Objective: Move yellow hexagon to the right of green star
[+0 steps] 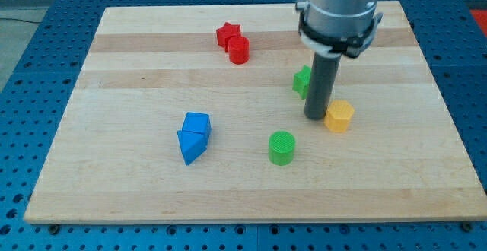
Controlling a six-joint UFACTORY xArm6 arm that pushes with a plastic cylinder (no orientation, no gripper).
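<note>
The push is under way but not finished. The yellow hexagon (339,116) sits just to the view's right of my tip (315,117), touching it or very nearly so, and lies below and to the right of the green star (303,81). The star is partly hidden behind the rod, so only its left side shows. As I judge it, the hexagon is already on the correct side of the star but too low — it needs to travel toward the view's top until it is level with the star.

The next move calls for getting my tip under the hexagon, on the side nearer the view's bottom, and then pushing up the tabletop (137,190). From where the tip stands now, a straight push would only send the hexagon further right. Going round it also has to be done without nudging the star, which stands close behind the rod.

The arm hangs straight down from the view's top, its grey housing above and the dark rod vertical, with the tip resting on the wood. There are no fingers on this arm, so nothing is held; the rod only pushes.

Elsewhere, a green cylinder (282,147) stands below and left of the tip, two blue blocks (193,136) lie touching at the left, and a red star (227,33) and red cylinder (239,50) sit together near the top — all well clear of the path.
</note>
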